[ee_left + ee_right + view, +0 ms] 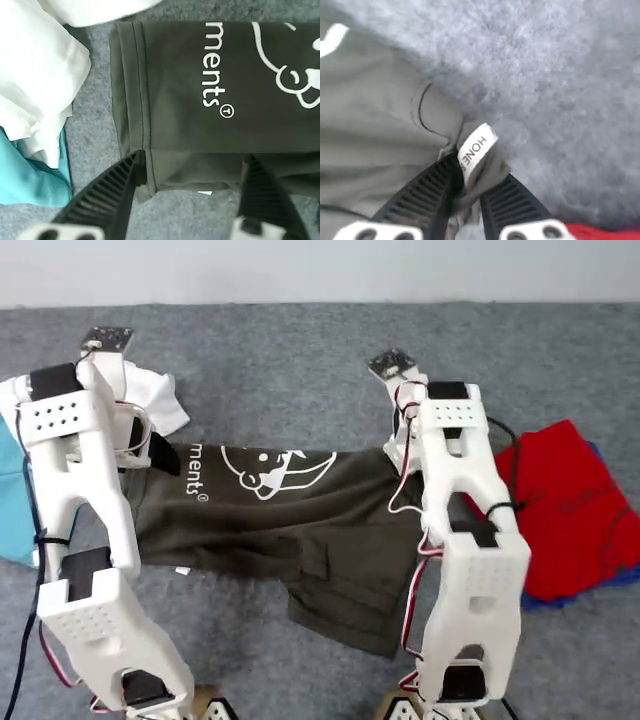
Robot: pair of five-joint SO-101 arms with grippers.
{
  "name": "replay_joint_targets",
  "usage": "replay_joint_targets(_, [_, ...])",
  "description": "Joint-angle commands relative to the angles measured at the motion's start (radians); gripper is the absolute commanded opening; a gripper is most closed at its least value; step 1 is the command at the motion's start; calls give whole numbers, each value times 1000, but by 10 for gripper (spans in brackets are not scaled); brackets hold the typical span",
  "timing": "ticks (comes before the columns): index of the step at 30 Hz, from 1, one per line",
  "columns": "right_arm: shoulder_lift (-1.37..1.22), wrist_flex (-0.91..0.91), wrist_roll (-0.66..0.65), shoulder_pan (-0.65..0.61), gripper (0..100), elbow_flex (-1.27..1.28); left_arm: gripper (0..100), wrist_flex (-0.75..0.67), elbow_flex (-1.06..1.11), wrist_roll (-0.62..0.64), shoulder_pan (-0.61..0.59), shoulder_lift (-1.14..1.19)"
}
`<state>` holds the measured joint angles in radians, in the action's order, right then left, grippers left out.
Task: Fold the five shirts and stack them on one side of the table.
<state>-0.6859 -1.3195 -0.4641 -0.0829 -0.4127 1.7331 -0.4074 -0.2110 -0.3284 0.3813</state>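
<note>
A dark olive shirt [290, 515] with white print lies partly folded across the middle of the grey table. In the left wrist view my left gripper [187, 195] is open, its fingers [112, 192] straddling the shirt's stitched hem edge [145, 150]. In the high view this gripper [150, 447] is at the shirt's left end. My right gripper [470, 187] is shut on the olive shirt's neck fabric, with a white label [476, 145] sticking out between the fingers. In the high view it [400, 445] is at the shirt's upper right corner.
A white shirt [155, 400] is bunched at the back left, with a teal shirt [10, 500] at the left edge. A red shirt [560, 505] lies on the right over a blue one [565, 597]. Grey carpet-like surface [280, 350] stretches behind the olive shirt.
</note>
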Motion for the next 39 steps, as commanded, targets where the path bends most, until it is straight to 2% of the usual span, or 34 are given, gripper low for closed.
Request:
replay_joint_targets(1, [-24,-113,37,-1,20,-104,298,20,-1,-6,8,-5])
replay_joint_targets(6, [13,-232,57,19,217,-160,298,20,1,-5,8,-3])
replay_joint_targets(7, [33,-274,74,24,232,-178,298,21,1,-5,8,-3])
replay_joint_targets(12, [182,-484,69,5,193,-196,298,21,36,-5,8,-2])
replay_joint_targets(15, [344,-481,71,-25,206,-32,297,21,125,-5,8,-8])
replay_joint_targets(19, [596,-473,64,-140,225,302,284,21,251,-3,8,-38])
replay_joint_targets(23, [812,-366,-14,-286,224,692,252,21,348,-5,48,-97])
replay_joint_targets(27, [981,-229,-86,-371,223,1007,234,20,430,-5,127,-143])
replay_joint_targets(32, [1122,-107,-201,-386,222,1241,217,20,463,-5,173,-164])
replay_joint_targets(35, [1136,10,-209,-386,221,1356,217,20,463,-5,176,-164])
replay_joint_targets(39, [1136,114,-209,-386,165,1428,217,20,464,-5,176,-166])
